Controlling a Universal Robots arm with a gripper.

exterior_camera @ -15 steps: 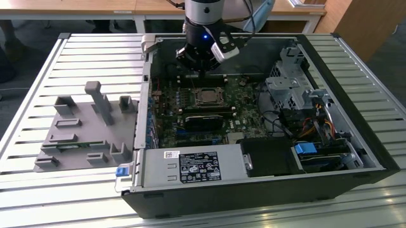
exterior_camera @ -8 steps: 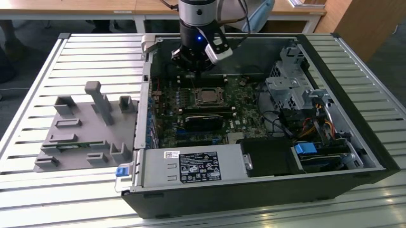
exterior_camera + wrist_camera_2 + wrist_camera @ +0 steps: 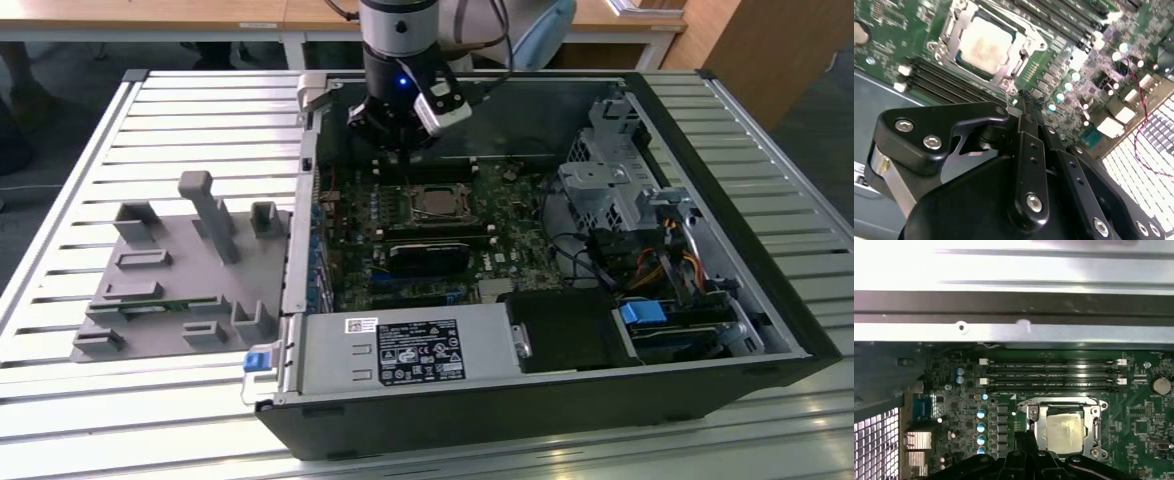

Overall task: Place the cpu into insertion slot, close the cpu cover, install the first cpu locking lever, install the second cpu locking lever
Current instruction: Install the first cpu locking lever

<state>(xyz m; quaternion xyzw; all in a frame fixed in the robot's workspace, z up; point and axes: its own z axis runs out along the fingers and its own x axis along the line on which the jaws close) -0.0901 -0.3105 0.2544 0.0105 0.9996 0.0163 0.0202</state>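
Observation:
The cpu point(image 3: 434, 204) lies flat in the insertion slot point(image 3: 411, 191) on the green board inside the open computer case. In both wrist views its pale metal top point(image 3: 985, 45) point(image 3: 1064, 429) shows through the window of the cpu cover point(image 3: 952, 31) point(image 3: 1061, 403), which lies down flat over it. A thin metal lever point(image 3: 1096, 427) runs along one side of the socket. My gripper point(image 3: 400, 150) hangs just behind the socket in the exterior view, a little above the board. Its black fingers point(image 3: 1025, 100) point(image 3: 1026, 436) are shut together with nothing between them, their tips near one edge of the cover.
Black memory slots point(image 3: 1054, 375) lie beside the socket. A black card point(image 3: 430, 252) sits in front of it, the power supply point(image 3: 400, 355) nearer still. A metal drive cage point(image 3: 614, 190) and cables are at the exterior view's right. A grey fixture plate point(image 3: 174, 270) rests at its left.

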